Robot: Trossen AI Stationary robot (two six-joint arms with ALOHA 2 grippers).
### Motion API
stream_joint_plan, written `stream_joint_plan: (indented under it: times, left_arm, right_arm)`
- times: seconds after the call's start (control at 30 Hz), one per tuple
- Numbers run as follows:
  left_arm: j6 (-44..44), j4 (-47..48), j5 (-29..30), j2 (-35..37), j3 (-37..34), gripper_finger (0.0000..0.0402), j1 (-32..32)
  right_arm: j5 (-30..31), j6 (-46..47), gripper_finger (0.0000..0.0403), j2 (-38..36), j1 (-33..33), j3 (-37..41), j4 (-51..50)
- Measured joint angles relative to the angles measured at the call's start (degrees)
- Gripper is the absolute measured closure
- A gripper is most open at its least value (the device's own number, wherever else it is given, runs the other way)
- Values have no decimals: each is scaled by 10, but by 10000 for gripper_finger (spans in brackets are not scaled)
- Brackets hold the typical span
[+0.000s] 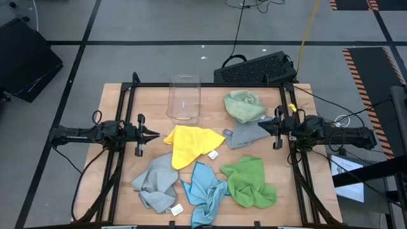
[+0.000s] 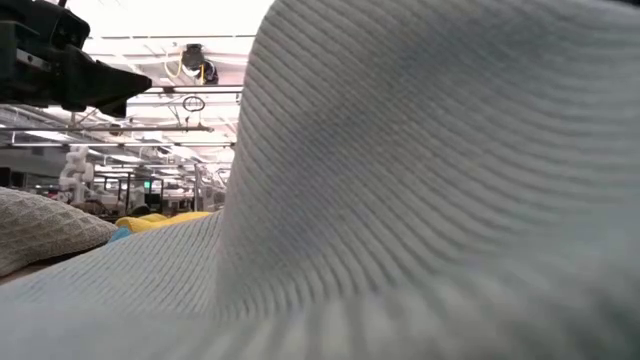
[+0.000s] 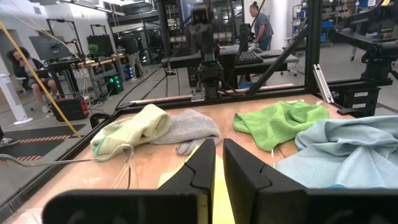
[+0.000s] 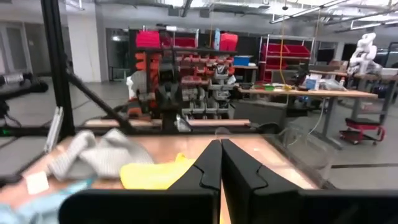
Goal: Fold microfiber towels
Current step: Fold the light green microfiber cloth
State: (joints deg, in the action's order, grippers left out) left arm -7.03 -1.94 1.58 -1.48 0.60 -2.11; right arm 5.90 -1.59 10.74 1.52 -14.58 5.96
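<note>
Towels crumpled, no clear axis: yellow towel (image 1: 189, 144) corner toward left end effector (image 1: 156, 134); both end effectors clenched, empty.

Wooden counter (image 1: 117, 114), black frame along its edges. Lying directly on it: clear plastic bin (image 1: 184, 98) near the far edge, about midway along. Pale green towel (image 1: 244, 105) toward the far right corner, touching a grey towel (image 1: 245, 133) just nearer. Yellow towel (image 1: 189, 144) at the centre, white tag at its right tip. Along the near edge, left to right: second grey towel (image 1: 156, 183), light blue towel (image 1: 205, 191), bright green towel (image 1: 250, 182), the last two touching.
</note>
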Motion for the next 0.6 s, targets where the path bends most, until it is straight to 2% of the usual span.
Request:
stream_joint_plan:
  times: [0.3, 0.6]
  left_arm:
    - [-4, -2, 0, 0, 0, 366, 0]
    - [6, -13, 6, 0, 0, 366, 0]
  right_arm:
    - [2, 14, 403, 136, 0, -165, -85]
    - [0, 24, 403, 229, 0, -274, -137]
